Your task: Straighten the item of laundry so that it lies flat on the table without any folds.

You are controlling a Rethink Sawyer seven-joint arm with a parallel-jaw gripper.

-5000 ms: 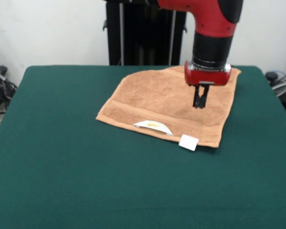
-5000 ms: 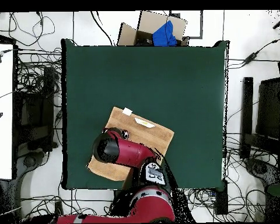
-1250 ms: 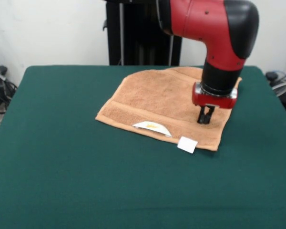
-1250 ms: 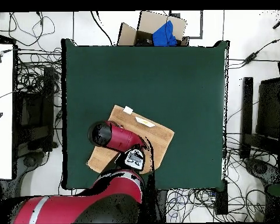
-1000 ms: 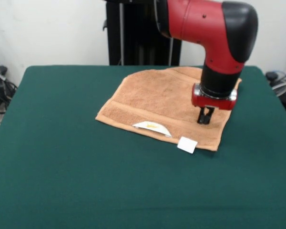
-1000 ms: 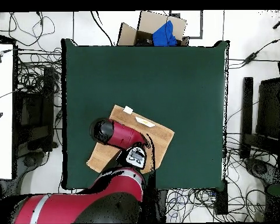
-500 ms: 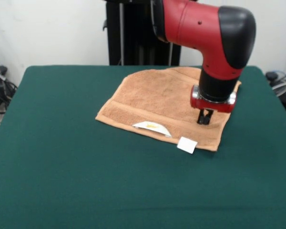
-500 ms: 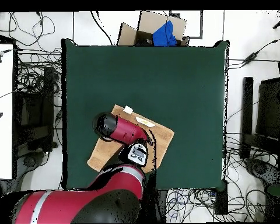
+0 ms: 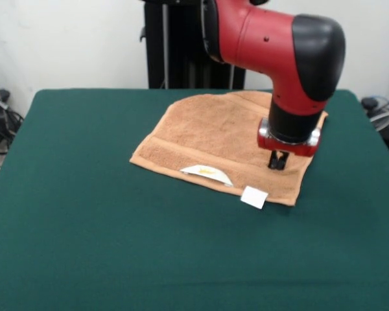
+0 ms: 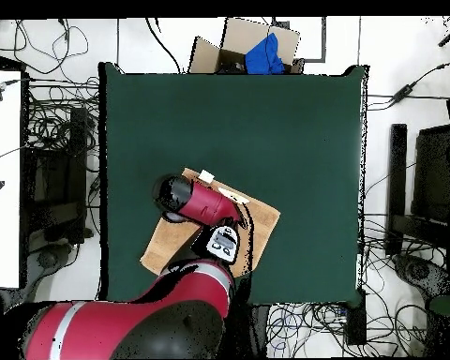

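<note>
Green cloth: the table (image 9: pixel 84 227) spreads well past the gripper on every side, with bare surface between it and the camera-side edge.
Towel: orange-brown terry, the towel (image 9: pixel 214 139) lies directly under the gripper and runs away from it toward the pedestal; it sits in the robot-side half of the table.
Fold: a second layer of cloth seems to lie under the towel's far edge.
Arm: the red and black arm (image 9: pixel 279 52) drops straight onto the gripper from above and hides part of the towel in the overhead view (image 10: pixel 262 220).
Gripper: the gripper (image 9: pixel 277 162) points down, tips at or just above the terry near the towel's near corner; fingers look almost closed and hold nothing.
Tag: the white tag (image 9: pixel 254 196) lies just beside the gripper, at the towel's edge.
Doing it well: pinch only the top layer at the far edge, lift low, and draw it outward onto bare cloth so the doubled part opens rather than drags.
</note>
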